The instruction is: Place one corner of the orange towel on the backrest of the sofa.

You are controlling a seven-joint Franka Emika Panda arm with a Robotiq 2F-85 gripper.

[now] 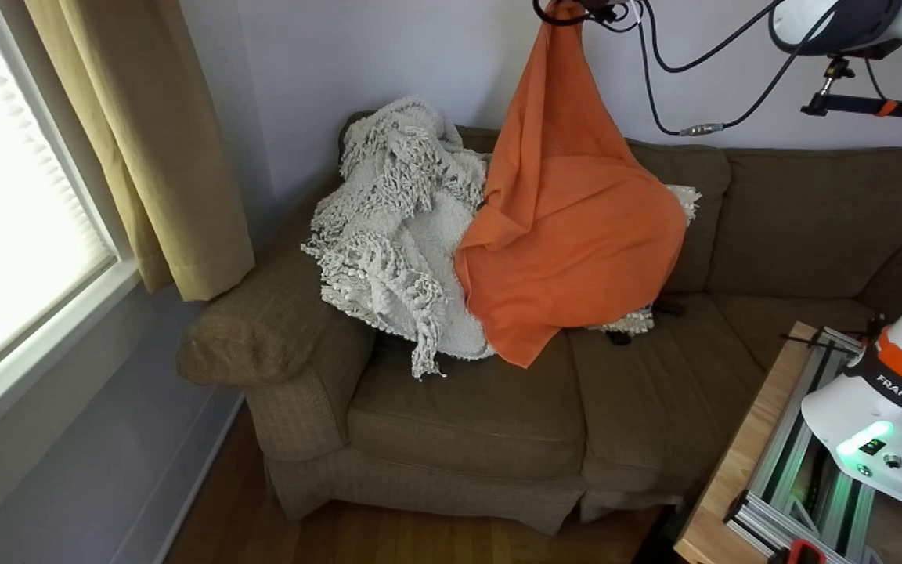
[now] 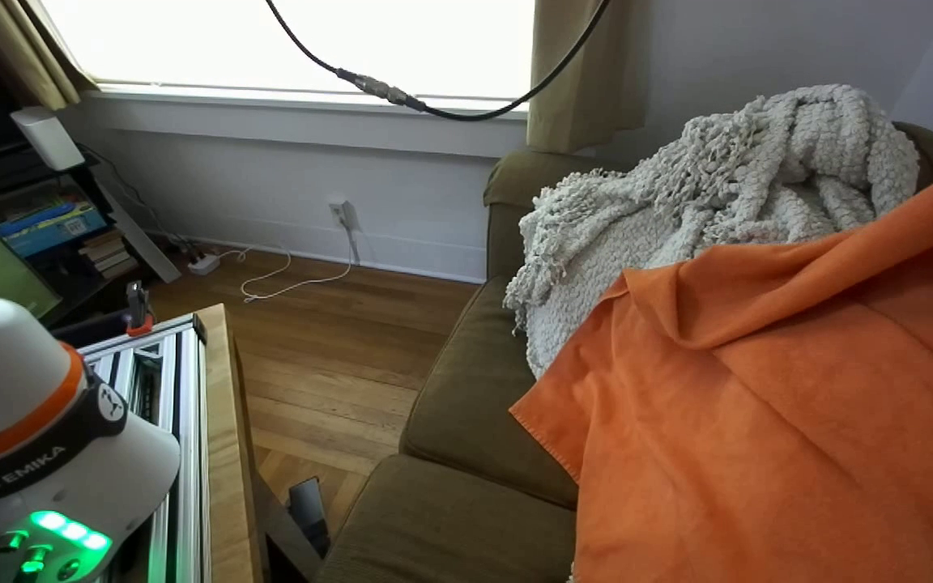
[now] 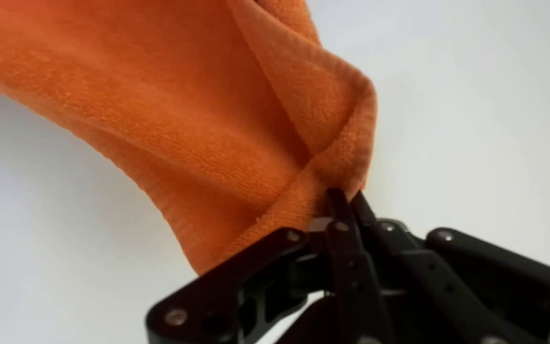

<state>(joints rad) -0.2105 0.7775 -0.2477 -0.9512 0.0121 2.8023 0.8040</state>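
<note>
The black two-finger gripper (image 3: 348,192) is clamped on a folded edge of the orange terry towel (image 1: 576,243), which hangs below it. One should carry this edge over the padded backrest (image 1: 819,219) of the brown fabric sofa (image 1: 467,415), lower it gently, and release only once supported. Below the gripper, the pale-grey fringed blanket (image 1: 412,219) partly covers the backrest and may catch the towel; a black looped cable (image 1: 703,129) hangs beside.

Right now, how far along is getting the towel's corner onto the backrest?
Done: the gripper has pinched the towel and holds it up. In hand: the towel hangs in front of the backrest. Left: the gripped end isn't on the backrest yet; it probably needs laying there, then releasing.
</note>
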